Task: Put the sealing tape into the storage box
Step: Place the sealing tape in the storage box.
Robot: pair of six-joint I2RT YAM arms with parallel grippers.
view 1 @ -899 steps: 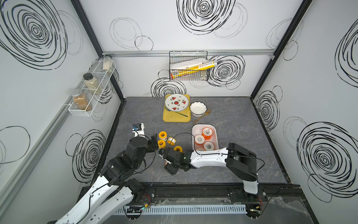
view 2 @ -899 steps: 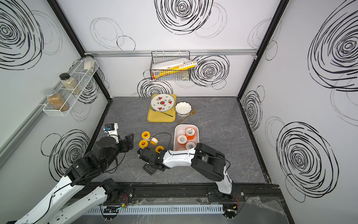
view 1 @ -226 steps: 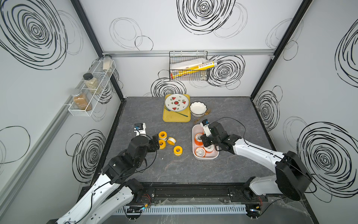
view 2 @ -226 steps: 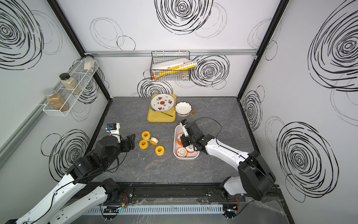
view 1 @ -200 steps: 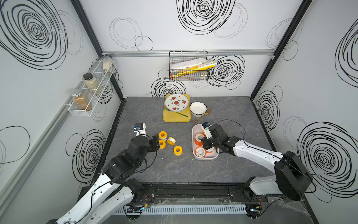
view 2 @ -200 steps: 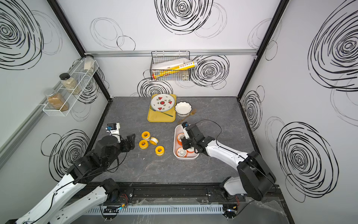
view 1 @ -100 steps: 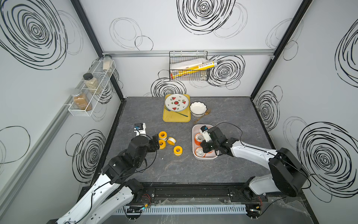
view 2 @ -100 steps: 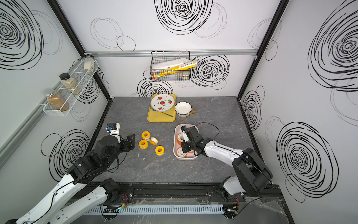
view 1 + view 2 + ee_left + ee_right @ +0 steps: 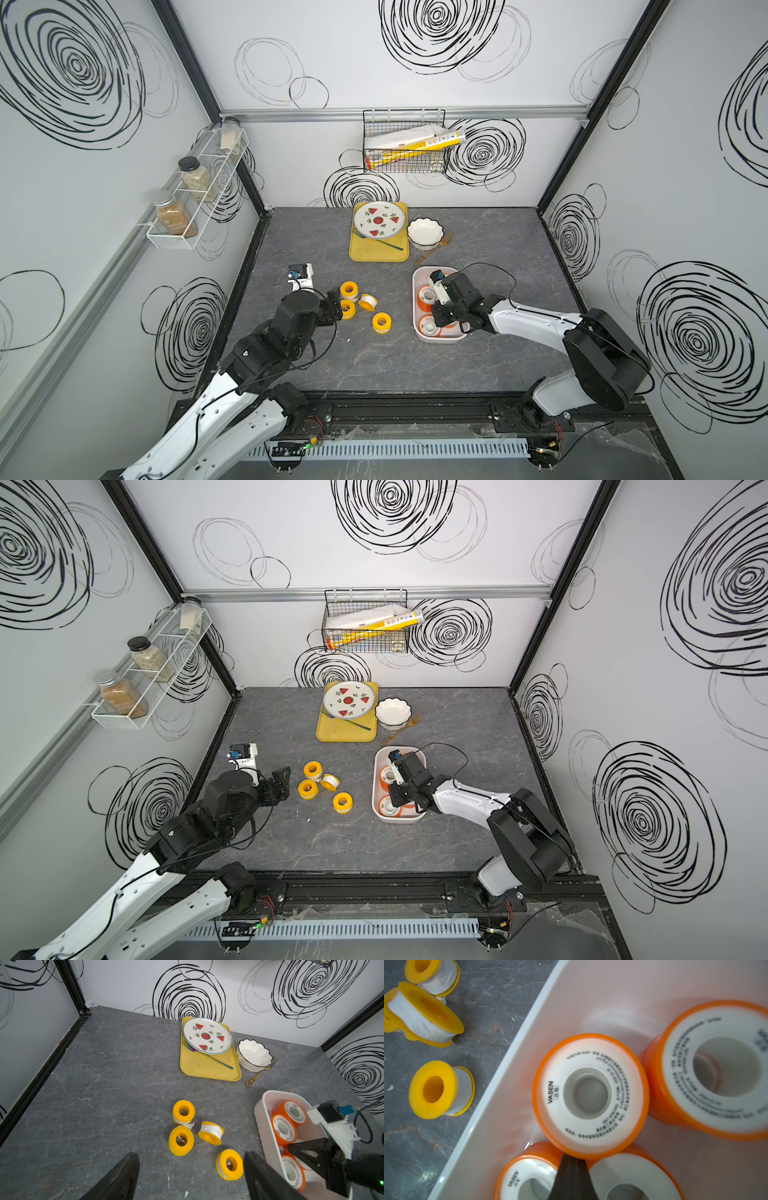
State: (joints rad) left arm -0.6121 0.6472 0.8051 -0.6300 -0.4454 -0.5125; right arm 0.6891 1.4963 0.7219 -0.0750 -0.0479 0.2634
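Tidying inside the storage box point(image 9: 259, 1111) looks like the step in hand: the right gripper point(image 9: 570, 1164), pinched fully closed and holding nothing, has its tip among the orange spools point(image 9: 589, 1095) packed in the box, right of centre on the table point(image 9: 104, 1095). To do this well, I judge it should press only lightly. The spools lean on each other, and a hard shove could skid the box, so it should then rise straight up, clear of the box. Four yellow spools point(image 9: 181, 1140) of sealing tape lie on the bare table just left of the box, so the task looks roughly half done. The left gripper point(image 9: 191, 1160) hovers at their left side, spread wide and empty. The spool closest to the box point(image 9: 230, 1164) seems the easiest pick; a loose tail point(image 9: 188, 1125) of tape lies between the two leftmost spools and could snag
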